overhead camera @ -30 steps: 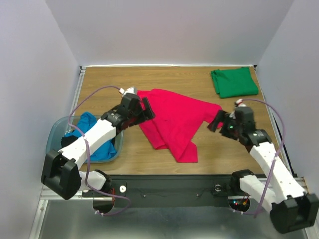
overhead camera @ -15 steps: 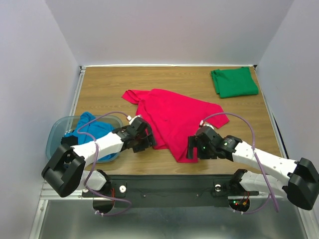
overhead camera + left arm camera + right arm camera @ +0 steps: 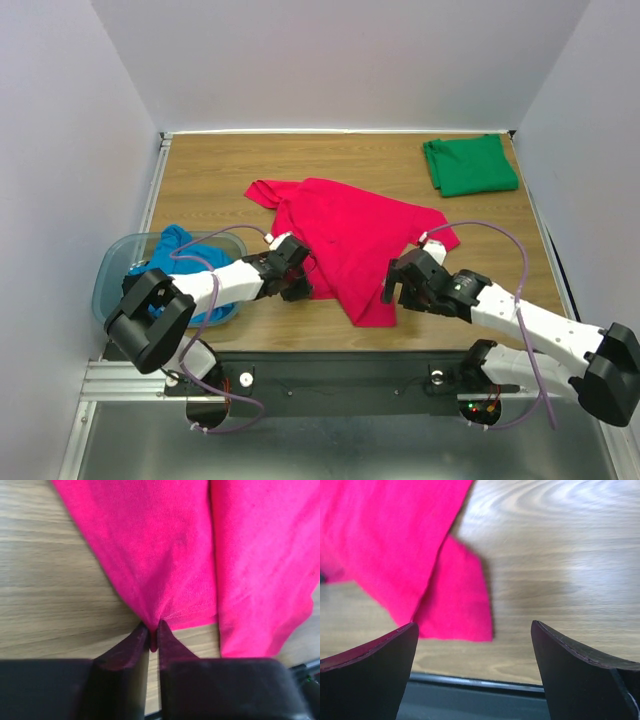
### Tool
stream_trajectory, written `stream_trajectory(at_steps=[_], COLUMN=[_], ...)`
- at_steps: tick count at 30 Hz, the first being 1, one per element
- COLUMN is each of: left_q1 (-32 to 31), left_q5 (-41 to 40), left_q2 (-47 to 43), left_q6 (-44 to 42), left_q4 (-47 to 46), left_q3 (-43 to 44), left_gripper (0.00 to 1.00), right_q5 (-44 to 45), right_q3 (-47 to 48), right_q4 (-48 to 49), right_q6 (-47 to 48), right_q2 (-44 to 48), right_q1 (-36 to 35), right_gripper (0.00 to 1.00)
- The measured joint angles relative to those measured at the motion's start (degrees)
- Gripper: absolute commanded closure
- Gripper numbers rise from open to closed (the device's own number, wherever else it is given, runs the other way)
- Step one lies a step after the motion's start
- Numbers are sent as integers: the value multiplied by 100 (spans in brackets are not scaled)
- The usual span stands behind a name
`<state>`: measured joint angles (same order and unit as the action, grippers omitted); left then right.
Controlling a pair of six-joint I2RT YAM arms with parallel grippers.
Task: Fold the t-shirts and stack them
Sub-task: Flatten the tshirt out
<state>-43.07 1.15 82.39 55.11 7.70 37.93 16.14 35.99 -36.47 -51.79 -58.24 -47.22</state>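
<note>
Bare table (image 3: pixel 210 170) is lying open far left; the tub (image 3: pixel 112 258) is crowding my near left, the green t-shirt (image 3: pixel 470 165) is filling the far right.

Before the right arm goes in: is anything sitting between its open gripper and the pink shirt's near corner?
Nothing visible does. Only bare table lies between the right gripper and the pink shirt, whose corner sits just ahead of it.

The crimson-pink t-shirt (image 3: pixel 350 235) lies rumpled centrally, green t-shirt (image 3: pixel 468 164) folded far right, blue t-shirt (image 3: pixel 177 242) crumpled near left.
</note>
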Motion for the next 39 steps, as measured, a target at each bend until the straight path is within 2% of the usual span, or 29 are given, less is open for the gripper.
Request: stream_trajectory(at_steps=[1,4,9,13,16,17,18,20,21,23,24,26,27,30,34,37,39], left_q1=[-2,57,815,1495,1797,1884,1926,2020,2050,2109,2129,2144,2144,2129,2026,1803,1558], left_q5=[-127,-389,-649,-831,-1045,-1161,-1202,-1375,-1432,-1541,-1563,-1576,-1578,-1543,-1475,-1436,-1390], left_q2=[-2,7,435,1349,2177,2588,2793,3484,3735,4299,4452,4544,4498,4216,3088,1814,922], left_q6=[52,107,-85,-448,-752,-885,-949,-1154,-1235,-1443,-1539,-1679,-1764,-1873,-1963,-1882,-1718], left_q4=[83,289,485,726,1001,1215,1298,1633,1775,2020,2063,2135,2199,2205,2035,1853,1582], left_q3=[37,136,610,1703,2824,3440,3740,4962,5379,6459,6793,7125,7169,7007,5801,4542,3574], left_gripper=[100,100,100,100,100,100,95,85,67,53,39,28,20,7,5,5,5], right_q5=[96,380,728,813,804,752,669,535,470,284,181,-4,-98,-328,-730,-1005,-1137], right_q3=[31,155,426,787,933,946,946,946,944,940,940,940,940,940,933,933,933], right_q4=[-37,-149,-223,-203,-157,-118,-74,-7,26,151,221,367,446,621,907,1193,1325], right_q6=[-59,-157,20,306,485,544,601,669,704,798,848,935,986,1064,1150,1185,1202], right_q2=[-22,-42,-90,-516,-946,-1082,-1213,-1397,-1453,-1537,-1554,-1580,-1606,-1683,-1788,-1991,-2157], right_q1=[42,417,1558,2304,2605,2675,2763,2918,2988,3117,3150,3152,3152,3152,3152,3152,3152], right_gripper=[0,0,0,0,0,0,0,0,0,0,0,0,0,0,2,11,21])
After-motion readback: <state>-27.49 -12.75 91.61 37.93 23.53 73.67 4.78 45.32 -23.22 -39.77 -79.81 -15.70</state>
